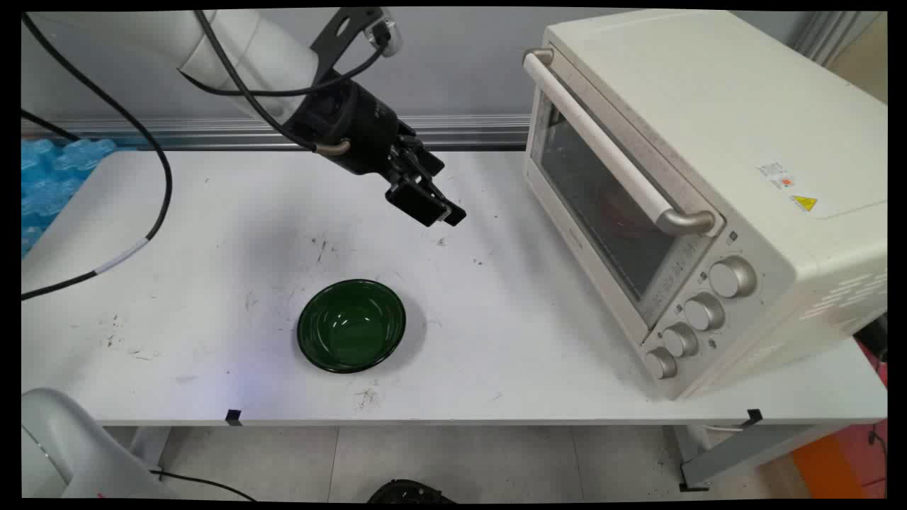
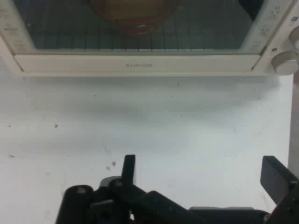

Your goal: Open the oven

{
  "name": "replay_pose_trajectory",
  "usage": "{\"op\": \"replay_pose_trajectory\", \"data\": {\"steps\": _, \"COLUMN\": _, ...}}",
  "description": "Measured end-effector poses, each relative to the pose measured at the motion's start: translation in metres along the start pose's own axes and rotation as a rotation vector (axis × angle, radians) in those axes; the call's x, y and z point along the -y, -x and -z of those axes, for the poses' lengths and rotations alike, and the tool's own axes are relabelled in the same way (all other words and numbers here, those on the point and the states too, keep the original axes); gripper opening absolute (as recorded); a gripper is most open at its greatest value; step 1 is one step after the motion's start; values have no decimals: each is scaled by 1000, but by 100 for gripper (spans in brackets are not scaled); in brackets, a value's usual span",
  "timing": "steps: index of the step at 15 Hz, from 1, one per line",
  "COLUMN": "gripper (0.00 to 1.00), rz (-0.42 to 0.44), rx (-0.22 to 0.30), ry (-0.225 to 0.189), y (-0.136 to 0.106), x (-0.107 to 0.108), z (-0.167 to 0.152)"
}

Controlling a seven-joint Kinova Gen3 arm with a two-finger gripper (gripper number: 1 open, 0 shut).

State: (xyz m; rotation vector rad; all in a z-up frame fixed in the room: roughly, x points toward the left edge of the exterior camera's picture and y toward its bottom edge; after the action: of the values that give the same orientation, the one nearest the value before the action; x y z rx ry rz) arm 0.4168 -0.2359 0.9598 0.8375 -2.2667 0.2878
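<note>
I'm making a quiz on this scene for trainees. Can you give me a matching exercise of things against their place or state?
Things:
1. green bowl
2. toaster oven
3. gripper
4. reddish dish

Descriptions:
A. door closed, at the table's right
B. open, holding nothing, above the table
C. inside, behind the glass
D. empty, near the table's front edge

Pairs: 1-D, 2-A, 3-B, 4-C

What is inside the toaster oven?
Through the glass door of the cream toaster oven, a reddish-orange round dish sits on a wire rack. Its contents and the oven's depths are hidden.
</note>
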Motion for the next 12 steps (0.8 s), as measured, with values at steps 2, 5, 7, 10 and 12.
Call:
{"op": "replay_pose_trajectory", "data": {"steps": 2, "gripper": 100, "rz": 3, "rx": 7, "ry": -1, "y": -5, "x": -2, "z": 5}}
{"op": "replay_pose_trajectory", "data": {"steps": 5, "gripper": 100, "rz": 7, "rx": 18, "ry": 2, "y": -17, "x": -4, "z": 9}}
{"op": "replay_pose_trajectory", "data": {"steps": 7, "gripper": 100, "rz": 11, "rx": 23, "ry": -2, "y": -30, "x": -3, "z": 10}}
{"op": "replay_pose_trajectory", "data": {"steps": 10, "gripper": 100, "rz": 11, "rx": 26, "ry": -8, "y": -47, "x": 2, "z": 11}}
{"op": "replay_pose_trajectory", "data": {"steps": 12, "gripper": 100, "rz": 11, "rx": 24, "ry": -11, "y": -58, "x": 6, "z": 12}}
